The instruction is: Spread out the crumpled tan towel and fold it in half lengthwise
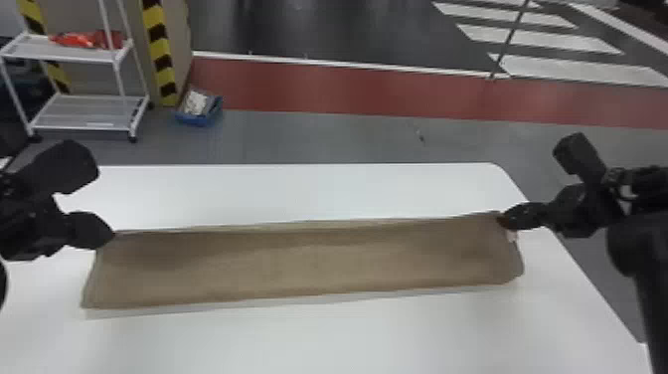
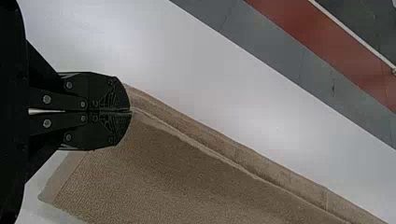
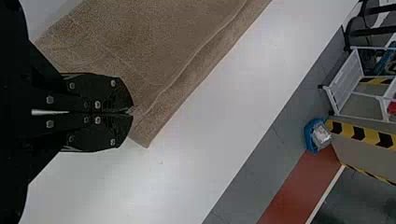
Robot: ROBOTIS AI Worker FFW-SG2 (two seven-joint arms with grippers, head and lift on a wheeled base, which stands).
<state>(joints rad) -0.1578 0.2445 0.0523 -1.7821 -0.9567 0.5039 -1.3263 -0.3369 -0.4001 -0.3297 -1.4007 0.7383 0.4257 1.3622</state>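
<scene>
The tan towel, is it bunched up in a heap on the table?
No, the tan towel is spread out in one long strip across the white table.

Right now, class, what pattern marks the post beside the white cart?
Yellow and black slanted stripes on the post, clearest in the head view.

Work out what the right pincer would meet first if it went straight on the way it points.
The towel: the right pincer has its closed tips on it near a corner. How soon the table would follow is hard to judge.
</scene>
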